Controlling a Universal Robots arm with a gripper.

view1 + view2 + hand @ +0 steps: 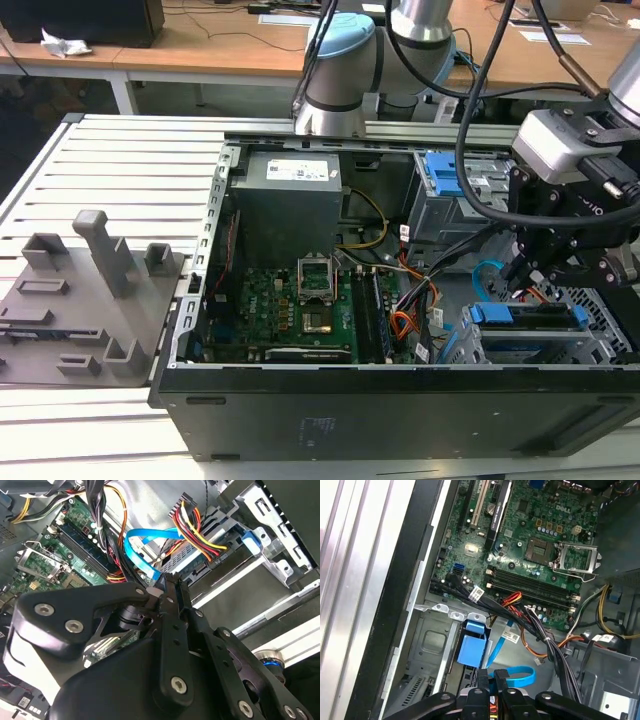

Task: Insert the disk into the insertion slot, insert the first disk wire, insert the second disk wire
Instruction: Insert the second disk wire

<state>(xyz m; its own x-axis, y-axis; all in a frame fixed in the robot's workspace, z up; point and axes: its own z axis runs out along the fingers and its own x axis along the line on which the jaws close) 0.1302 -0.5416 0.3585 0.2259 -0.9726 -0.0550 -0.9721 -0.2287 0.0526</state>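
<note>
The disk (525,318), in its blue carrier, lies inside the insertion slot (600,335), the perforated cage at the case corner on the exterior view's right. My gripper (522,285) hangs just above the disk's rear end. In the second wrist view the gripper (169,580) is shut on the end of the second disk wire (142,555), a light-blue flat cable looping up from the fingertips. The first wrist view shows the same loop (517,676) beside the gripper (493,679), near the blue carrier (471,649). The first disk wire (202,530), red-orange leads, runs down to the disk's rear edge.
The open computer case holds a green motherboard (300,300), a grey power supply (290,195) and a taller cage with a blue latch plate (445,175). Black cable bundles (540,630) cross close to the gripper. A grey fixture plate (90,300) lies on the slatted table on the exterior view's left.
</note>
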